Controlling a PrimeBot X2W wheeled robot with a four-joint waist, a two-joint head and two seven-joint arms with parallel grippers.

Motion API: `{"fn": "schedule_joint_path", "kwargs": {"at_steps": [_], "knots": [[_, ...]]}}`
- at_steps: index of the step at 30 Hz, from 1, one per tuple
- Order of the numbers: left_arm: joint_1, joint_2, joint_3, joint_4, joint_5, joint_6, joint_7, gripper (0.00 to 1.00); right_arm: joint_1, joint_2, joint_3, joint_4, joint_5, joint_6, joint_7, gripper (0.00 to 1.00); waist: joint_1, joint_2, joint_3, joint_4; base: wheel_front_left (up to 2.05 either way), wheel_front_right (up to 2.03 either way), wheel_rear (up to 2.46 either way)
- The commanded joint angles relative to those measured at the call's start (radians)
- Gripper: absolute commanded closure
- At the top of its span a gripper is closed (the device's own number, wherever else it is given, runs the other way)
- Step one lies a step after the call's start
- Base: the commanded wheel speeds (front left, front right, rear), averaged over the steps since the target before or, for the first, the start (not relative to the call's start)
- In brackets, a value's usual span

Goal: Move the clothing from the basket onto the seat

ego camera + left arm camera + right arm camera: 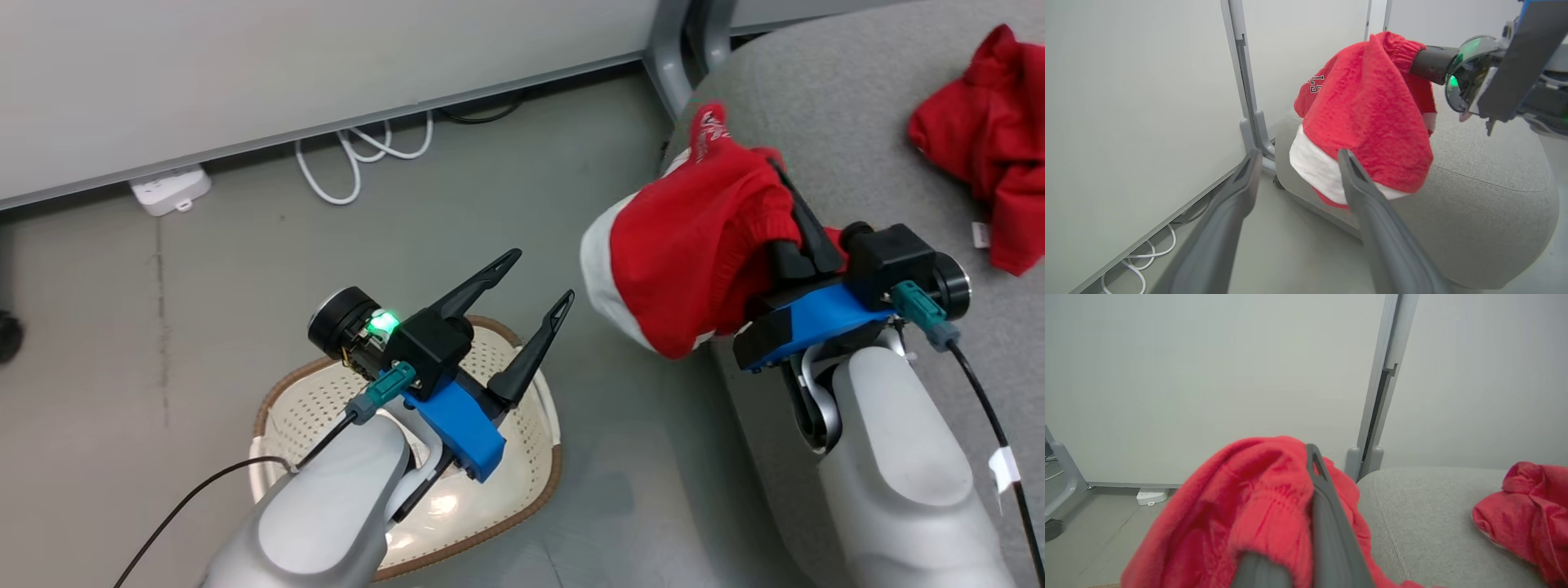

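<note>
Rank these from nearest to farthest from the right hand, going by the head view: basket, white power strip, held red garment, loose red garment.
1. Held red garment, clamped in the right hand, hanging to its left.
2. Loose red garment, on the sofa to its right.
3. Basket, on the floor, lower left.
4. White power strip, far left by the wall.

Floor (204,286): grey and smooth, with a faint dark streak.
Wall (245,65): pale panels with a grey strip along the base.
Post (669,49): grey metal upright between two panels, foot on the floor.
Power strip (170,189): white, on the floor against the wall.
White cable (351,155): looped at the wall base, near the power strip.
Black cable (482,114): short stretch under the wall edge.
Wheel (8,335): dark caster, far left.
</note>
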Motion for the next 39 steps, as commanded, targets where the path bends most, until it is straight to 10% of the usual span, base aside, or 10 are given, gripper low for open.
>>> {"fn": "schedule_joint_path", "kwargs": {"at_steps": [1, 18, 39], "knots": [[0.010, 0.009, -0.005, -0.007, 0.005, 0.000, -0.004, 0.00, 0.018, 0.009, -0.018, -0.023, 0.005, -0.001, -0.001, 1.00, 0.0000, 0.0000, 0.017, -0.036, 0.00, 0.00, 0.00], [-0.028, 0.018, -0.075, -0.011, 0.010, -0.001, -0.002, 0.00, 0.137, 0.018, -0.158, -0.165, 0.026, -0.001, -0.001, 1.00, 0.0000, 0.0000, 0.064, -0.196, 0.00, 0.00, 0.00], [-0.039, 0.022, -0.118, -0.013, 0.001, 0.000, 0.000, 0.00, 0.222, 0.019, -0.205, -0.198, 0.073, -0.001, -0.001, 1.00, 0.0000, 0.0000, 0.086, -0.240, 0.00, 0.00, 0.00]]}}
